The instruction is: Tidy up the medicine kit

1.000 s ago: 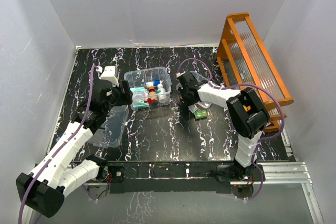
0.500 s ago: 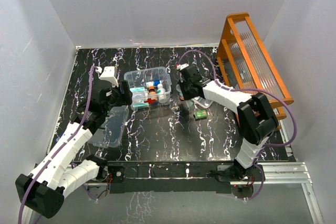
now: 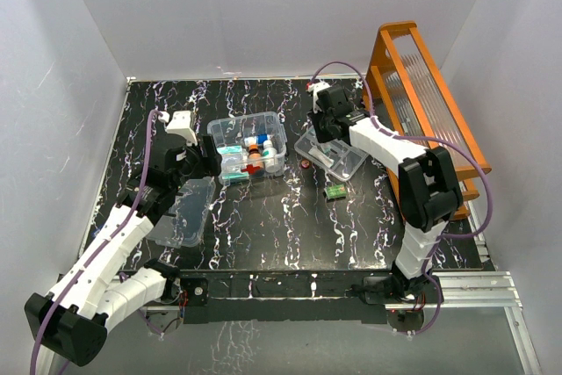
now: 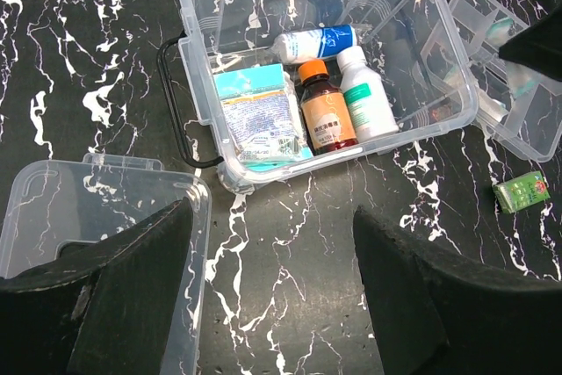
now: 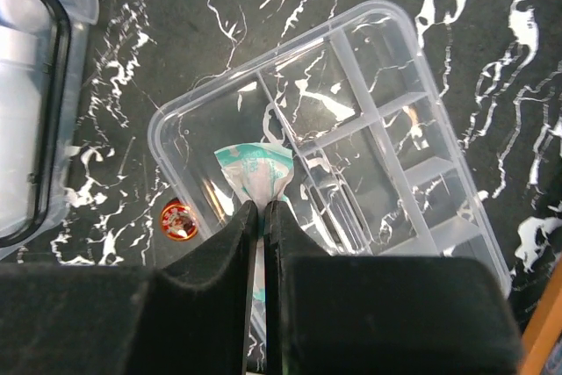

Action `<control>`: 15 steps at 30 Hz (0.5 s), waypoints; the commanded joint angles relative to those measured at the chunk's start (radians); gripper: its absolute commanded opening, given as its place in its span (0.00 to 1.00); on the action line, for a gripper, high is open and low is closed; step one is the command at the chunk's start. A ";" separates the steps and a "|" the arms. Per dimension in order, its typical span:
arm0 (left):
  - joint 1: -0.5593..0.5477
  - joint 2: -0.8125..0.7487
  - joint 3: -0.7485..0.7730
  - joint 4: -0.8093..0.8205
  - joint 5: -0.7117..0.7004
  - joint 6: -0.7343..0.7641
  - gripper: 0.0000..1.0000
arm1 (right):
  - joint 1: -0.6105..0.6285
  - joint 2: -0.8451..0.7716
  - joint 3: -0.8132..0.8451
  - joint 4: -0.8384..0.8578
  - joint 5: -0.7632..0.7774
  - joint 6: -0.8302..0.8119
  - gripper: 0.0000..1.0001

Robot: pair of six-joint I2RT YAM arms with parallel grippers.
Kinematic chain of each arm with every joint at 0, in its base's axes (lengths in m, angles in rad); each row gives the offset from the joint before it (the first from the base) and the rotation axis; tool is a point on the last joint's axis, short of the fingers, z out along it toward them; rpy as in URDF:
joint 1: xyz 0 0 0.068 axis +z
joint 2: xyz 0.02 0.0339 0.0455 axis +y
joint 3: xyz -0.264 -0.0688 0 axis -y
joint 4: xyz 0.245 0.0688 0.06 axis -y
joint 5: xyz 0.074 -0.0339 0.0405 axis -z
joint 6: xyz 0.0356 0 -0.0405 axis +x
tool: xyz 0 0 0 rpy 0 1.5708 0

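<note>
Right gripper [image 5: 261, 210] pinched tight on a teal-and-white sachet [image 5: 255, 171], right over the long end compartment of the clear divided tray [image 5: 413, 173]; left gripper [image 4: 272, 213] spread wide, holding nothing, above the table; the open medicine box [image 4: 413, 32] sits just left of the tray, bottles inside; its lid [image 4: 79, 208] lies flat nearer the left arm.

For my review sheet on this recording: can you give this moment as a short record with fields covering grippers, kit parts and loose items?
left gripper: open, empty, above the table between lid and box
right gripper: shut on a teal-and-white sachet, over the divided tray
box: open; holds a packet, two bottles, a tube
lid: off, flat beside the box
loose items: green packet; small orange round item beside the tray
orange rack: at the table's right side
</note>
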 commanded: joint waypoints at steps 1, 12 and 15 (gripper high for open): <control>0.006 -0.015 0.037 -0.013 0.019 -0.020 0.73 | 0.002 0.057 0.065 0.001 -0.018 -0.102 0.05; 0.006 -0.001 0.038 -0.010 0.025 -0.031 0.73 | 0.002 0.094 0.058 -0.036 -0.030 -0.147 0.12; 0.004 0.000 0.037 -0.009 0.028 -0.032 0.73 | 0.002 0.081 0.040 -0.043 -0.039 -0.155 0.14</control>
